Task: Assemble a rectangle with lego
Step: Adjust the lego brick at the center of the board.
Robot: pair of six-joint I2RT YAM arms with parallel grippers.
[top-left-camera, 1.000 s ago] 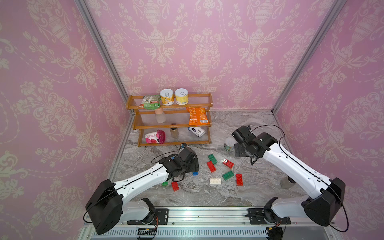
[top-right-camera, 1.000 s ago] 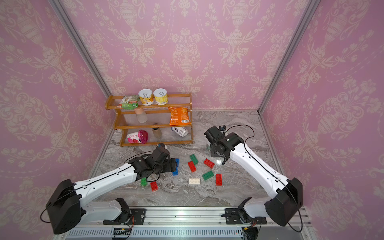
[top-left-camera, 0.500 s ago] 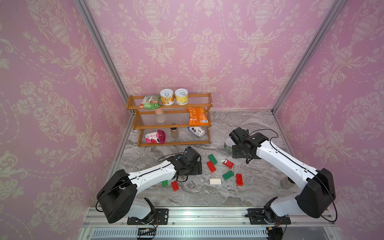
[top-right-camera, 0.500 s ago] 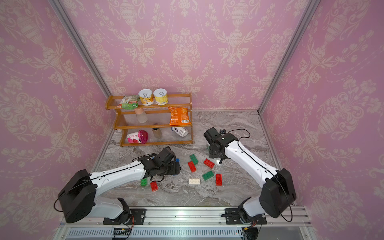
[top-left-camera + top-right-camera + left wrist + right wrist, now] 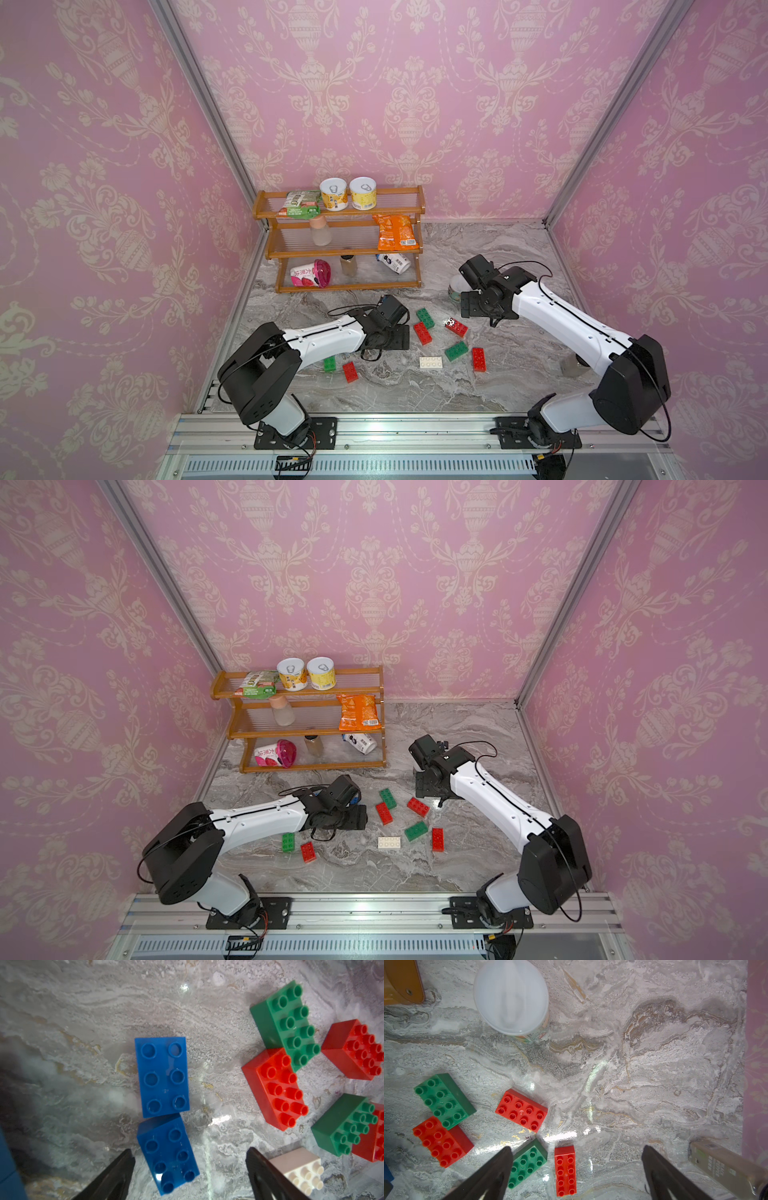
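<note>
My left tool (image 5: 190,1150) hangs low over the table (image 5: 72,1022) with its fingers spread apart. The nearer blue brick (image 5: 168,1153) lies between them unclamped, its end butting at a slight angle against the farther blue brick (image 5: 163,1076). My right tool (image 5: 577,1148) is spread wide too and holds nothing, poised above the table near the white cup (image 5: 510,995), with a red brick (image 5: 521,1110) and a green brick (image 5: 527,1162) lying loose by its fingers.
</note>
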